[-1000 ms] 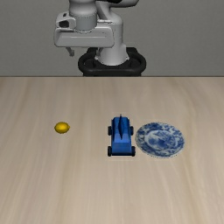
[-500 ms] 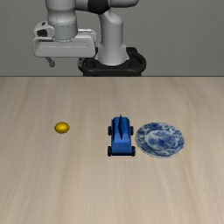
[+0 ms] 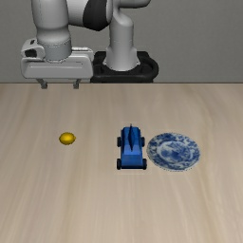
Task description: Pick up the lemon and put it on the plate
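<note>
Gripper (image 3: 59, 85) has swung to ext. view's left, now high near lemon (image 3: 66, 139), jaws spread, empty. Lemon on table (image 3: 38, 195), untouched, well apart from plate (image 3: 175, 151), blue car (image 3: 131, 149) between. Approach phase; descent likely next.

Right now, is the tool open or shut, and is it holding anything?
Tool: open, holding nothing. The lemon lies apart from it, not yet picked up.
</note>
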{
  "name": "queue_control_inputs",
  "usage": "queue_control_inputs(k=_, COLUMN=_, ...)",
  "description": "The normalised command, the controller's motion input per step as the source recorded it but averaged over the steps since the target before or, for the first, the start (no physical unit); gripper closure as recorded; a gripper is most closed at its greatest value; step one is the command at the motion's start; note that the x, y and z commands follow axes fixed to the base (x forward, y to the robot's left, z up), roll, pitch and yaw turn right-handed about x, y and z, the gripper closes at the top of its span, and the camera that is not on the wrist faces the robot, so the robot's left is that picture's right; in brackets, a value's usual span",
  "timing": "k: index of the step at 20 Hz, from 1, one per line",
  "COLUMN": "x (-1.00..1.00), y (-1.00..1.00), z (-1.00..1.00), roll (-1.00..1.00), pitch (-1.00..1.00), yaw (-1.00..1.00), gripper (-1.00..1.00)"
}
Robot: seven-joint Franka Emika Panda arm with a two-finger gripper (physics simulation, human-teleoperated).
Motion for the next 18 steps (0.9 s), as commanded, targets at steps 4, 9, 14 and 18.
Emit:
queue_control_inputs(k=4, x=0.0, y=0.0, z=-1.0, roll=0.0, pitch=0.0, yaw=0.0, gripper=-1.0)
queue_control_inputs(k=9, x=0.0, y=0.0, z=-1.0, roll=0.0, pitch=0.0, yaw=0.0, gripper=-1.0)
queue_control_inputs(k=14, x=0.0, y=0.0, z=-1.0, roll=0.0, pitch=0.0, yaw=0.0, gripper=-1.0)
queue_control_inputs(k=18, x=-0.5, y=0.0, z=-0.5, roll=0.0, pitch=0.0, yaw=0.0, gripper=-1.0)
